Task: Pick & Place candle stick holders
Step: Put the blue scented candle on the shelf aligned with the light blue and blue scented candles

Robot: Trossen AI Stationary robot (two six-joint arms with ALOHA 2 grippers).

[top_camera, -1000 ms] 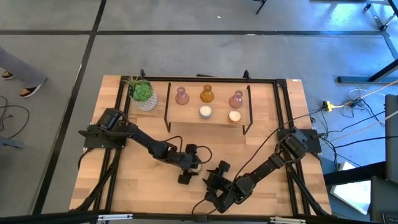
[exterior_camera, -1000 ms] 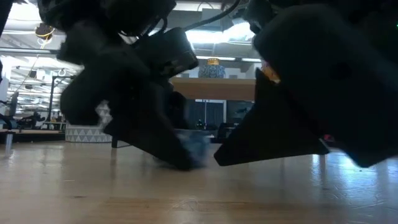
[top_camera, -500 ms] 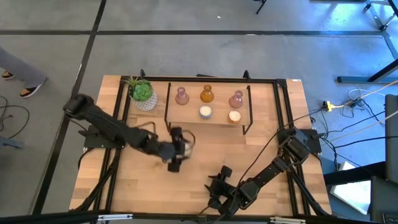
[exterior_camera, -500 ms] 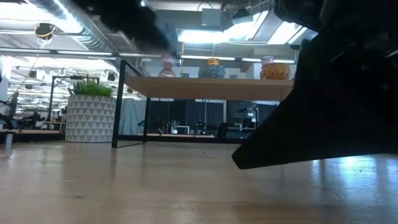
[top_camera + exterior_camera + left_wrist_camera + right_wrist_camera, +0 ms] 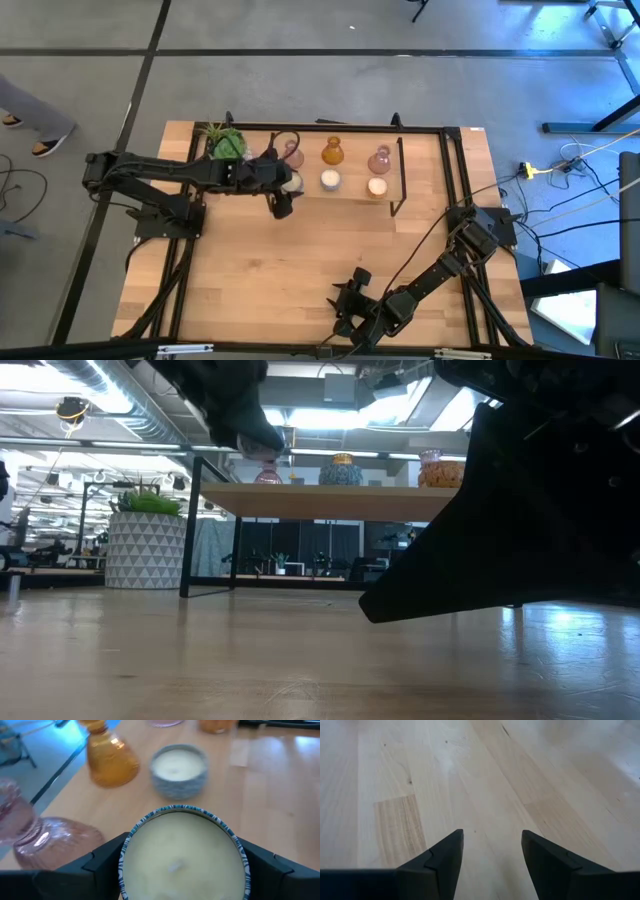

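Observation:
My left gripper [image 5: 287, 186] is shut on a cream-white votive holder with a blue patterned rim [image 5: 182, 852], above the left part of the wooden shelf [image 5: 350, 196]. On the shelf stand two pink glass holders [image 5: 292, 153] [image 5: 379, 160], an amber one [image 5: 333, 152] and two more cream votives [image 5: 330, 179] [image 5: 377, 186]. In the left wrist view the nearer pink holder [image 5: 30, 835], the amber one [image 5: 110, 757] and one votive [image 5: 179, 770] show beyond the held one. My right gripper [image 5: 345, 308] is open and empty, low over the table near its near edge. My left gripper pinches the votive's round side wall [image 5: 127, 870] between its two fingers [image 5: 102, 862], one on each side. The fingers come from the table's left, slanting down. The votive sits upright, its wax top up, and seems lifted above the shelf top.
A green plant in a white patterned pot [image 5: 228, 147] stands at the shelf's left end, close to my left arm. Thin black bars [image 5: 401, 175] carry the shelf and frame the table. Bare wood [image 5: 330, 250] lies between the shelf and my right gripper.
My left gripper has risen from the table's middle with the votive and gone toward the far edge, now over the shelf's left part. My right gripper has drawn back a little toward the near edge.

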